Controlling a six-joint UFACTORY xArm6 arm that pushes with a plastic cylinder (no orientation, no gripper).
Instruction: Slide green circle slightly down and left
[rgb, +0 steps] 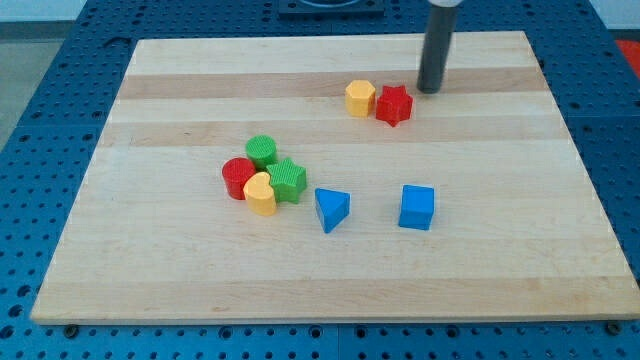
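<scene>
The green circle (262, 150) sits left of the board's middle, at the top of a tight cluster. It touches the red circle (238, 177) below-left and the green star (287, 180) below-right. A yellow heart (260, 194) sits at the cluster's bottom. My tip (430, 90) is near the board's top, far up and right of the green circle, just right of the red star (394, 105).
A yellow hexagon (360, 98) touches the red star's left side. A blue triangle (332, 209) and a blue cube (417, 207) lie right of the cluster. The wooden board (150, 270) rests on a blue perforated table.
</scene>
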